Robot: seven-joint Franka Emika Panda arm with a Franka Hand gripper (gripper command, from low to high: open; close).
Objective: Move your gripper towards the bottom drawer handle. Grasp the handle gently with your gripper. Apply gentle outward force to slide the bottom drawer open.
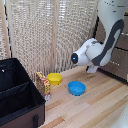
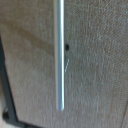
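Observation:
The bulky white arm (image 1: 102,47) reaches toward the dark brown drawer unit (image 1: 120,65) at the exterior view's right. A white part at the arm's tip (image 1: 92,69) sits close to the drawer fronts, and the fingers are hidden there. In the wrist view a thin pale silver bar handle (image 2: 60,55) runs across a brown, textured drawer front (image 2: 95,65) very close to the camera. No fingers show in the wrist view, so I cannot tell whether they are around the bar. Which drawer this front belongs to does not show.
A big black fabric case (image 1: 17,95) stands open at the exterior view's left. A yellow bowl (image 1: 54,78), a blue bowl (image 1: 76,88) and a colourful packet (image 1: 44,82) sit on the wooden table (image 1: 95,110). A woven screen (image 1: 50,30) stands behind.

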